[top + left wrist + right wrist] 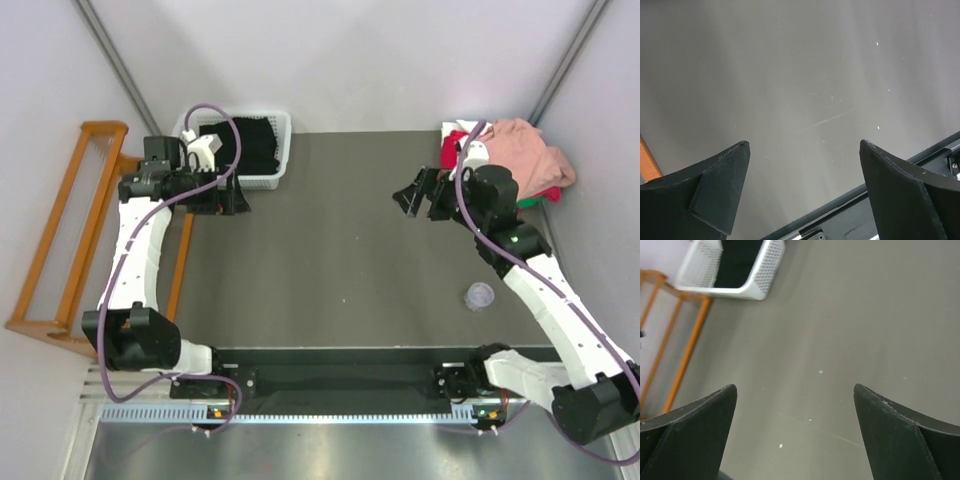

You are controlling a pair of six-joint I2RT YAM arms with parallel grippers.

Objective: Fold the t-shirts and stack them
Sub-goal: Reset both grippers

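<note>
Nearest the arm bases, the grey tabletop (pixel 340 250) carries only a small clear round lid or cup (pixel 481 296), well to the right of centre and far from the basket. The middle of the tabletop, between the basket and the clothes pile, is bare: no shirt is spread out there and no folded stack shows.

Further back, the left gripper (pixel 232 193) hangs just in front of the white perforated basket (pixel 268 180), jaws wide apart and holding nothing; its wrist view shows only bare tabletop between them. The right gripper (pixel 412 196) hangs well to the right of the basket, close beside the clothes pile, jaws likewise spread wide and empty; its wrist view looks across the tabletop toward the basket.

At the far left, the basket holds dark black fabric (pixel 250 145), bunched rather than laid flat as far as can be told. To the left of the basket stands a wooden rack (pixel 75 230). At the far right corner, opposite the basket, lies a loose heap of t-shirts (pixel 515 155), pink on top with red and white beneath, crumpled and unfolded.

Judging by this, the pile at least remains to be folded; whether the basket's contents are finished work is unclear.
</note>
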